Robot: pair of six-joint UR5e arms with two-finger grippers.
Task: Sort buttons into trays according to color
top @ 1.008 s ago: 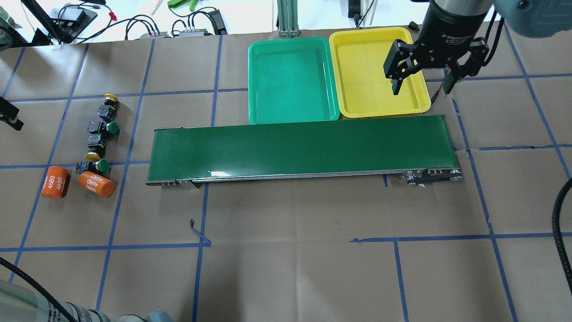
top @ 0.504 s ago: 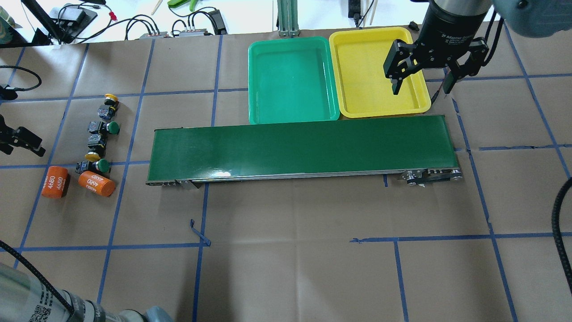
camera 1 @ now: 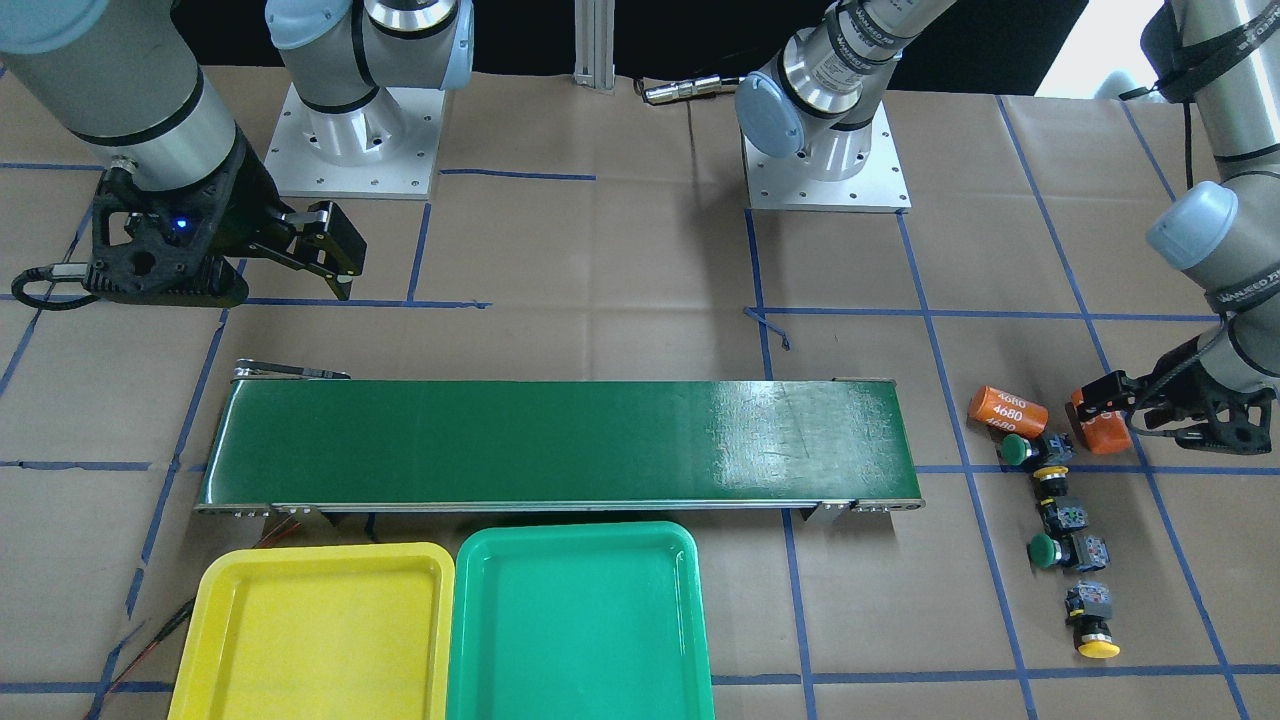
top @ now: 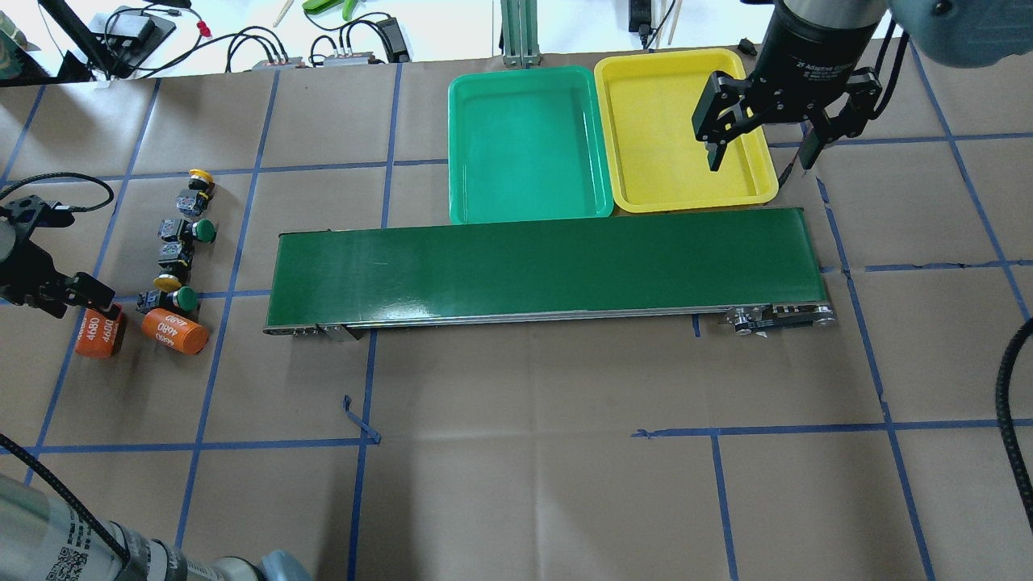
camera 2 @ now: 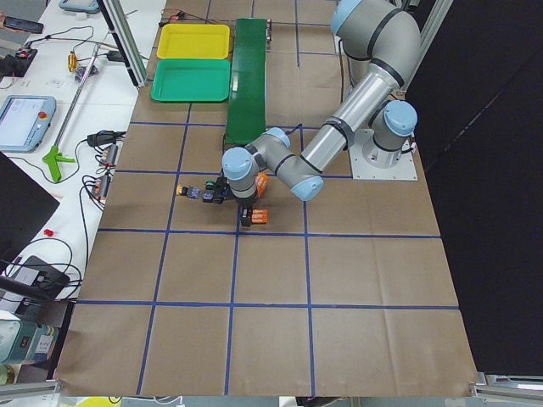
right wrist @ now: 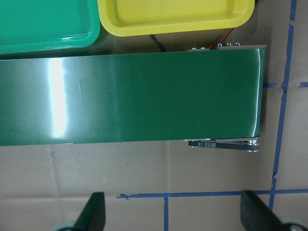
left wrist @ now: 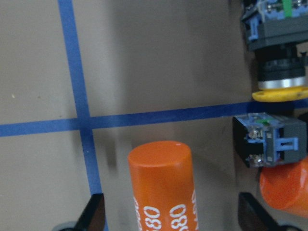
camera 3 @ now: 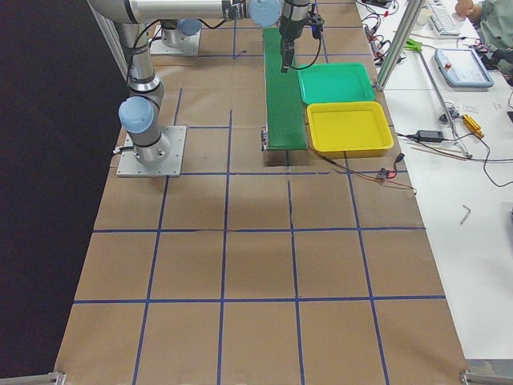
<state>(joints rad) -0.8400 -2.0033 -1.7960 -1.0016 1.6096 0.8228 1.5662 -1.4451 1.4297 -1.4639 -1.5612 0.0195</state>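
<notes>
Orange cylinder [left wrist: 161, 187]: bottom end cut off by the picture's edge.
Yellow button [left wrist: 280, 72]: top of its body cut off.
Yellow tray [camera 1: 310, 640]: near side cut off.
Green tray [camera 1: 575, 640]: near side cut off too.

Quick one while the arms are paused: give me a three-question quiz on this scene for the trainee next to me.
1. True or false: the green tray holds a button.
2. In the left wrist view, what lies between the open fingers of the left gripper?
A. an orange "4680" cylinder
B. a yellow-capped button
C. nothing but bare paper
3. Fill in: ____ buttons lie on the table past the end of the conveyor belt.

Key: 1 false; 2 A; 3 four.
</notes>
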